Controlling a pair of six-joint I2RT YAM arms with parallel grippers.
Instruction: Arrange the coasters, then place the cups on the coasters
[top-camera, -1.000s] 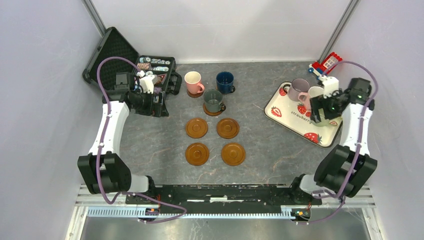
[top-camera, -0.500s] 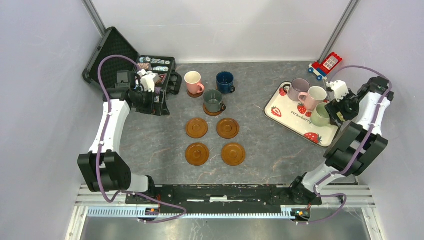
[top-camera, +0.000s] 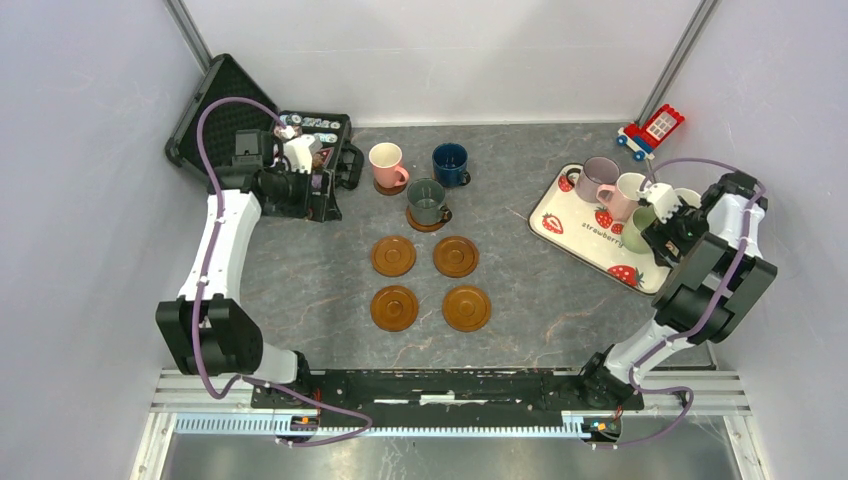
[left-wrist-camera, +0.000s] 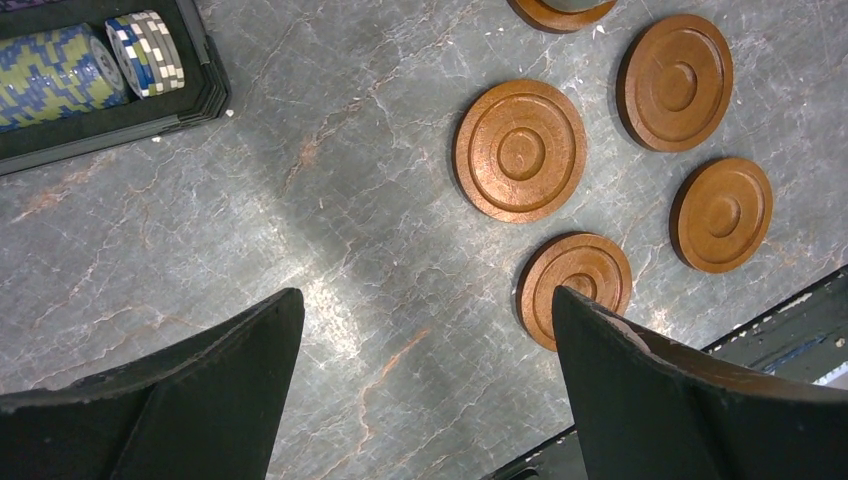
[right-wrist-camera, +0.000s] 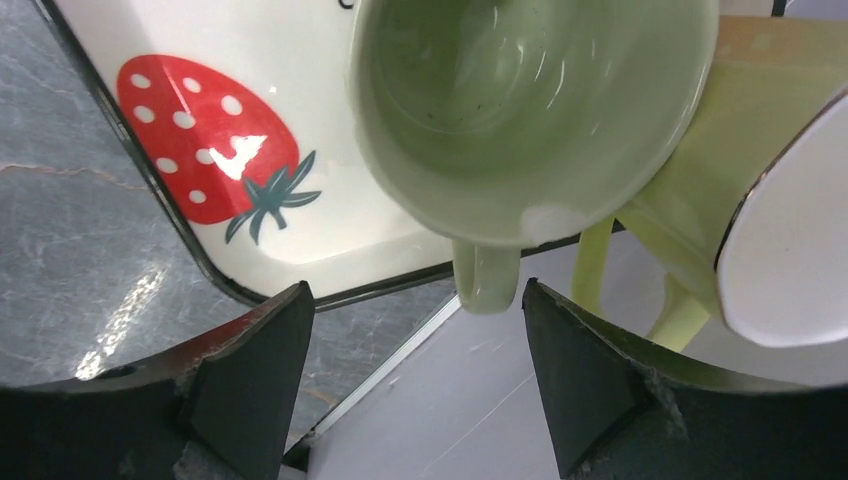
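The light green cup (right-wrist-camera: 520, 110) stands mouth up at the right end of the strawberry tray (right-wrist-camera: 250, 60), by the right edge of the tabletop (top-camera: 520, 320). Its handle sticks out over the tray's rim and points at the right gripper (right-wrist-camera: 412, 300). The jaws are wide apart, one on each side of the handle, not touching it. A yellow cup (right-wrist-camera: 690, 190) sits just beside. Four bare coasters (top-camera: 395, 256) make a square in the middle of the tabletop. The left gripper (left-wrist-camera: 425, 310) hangs wide open over the tabletop, by a black case (left-wrist-camera: 100, 120).

Grey marbled surface (top-camera: 290, 270) lies open left and right of the four round brown wooden coasters (top-camera: 394, 256). Behind them, three handled ceramic mugs (top-camera: 427, 200), pink, navy and grey-green, crowd together.
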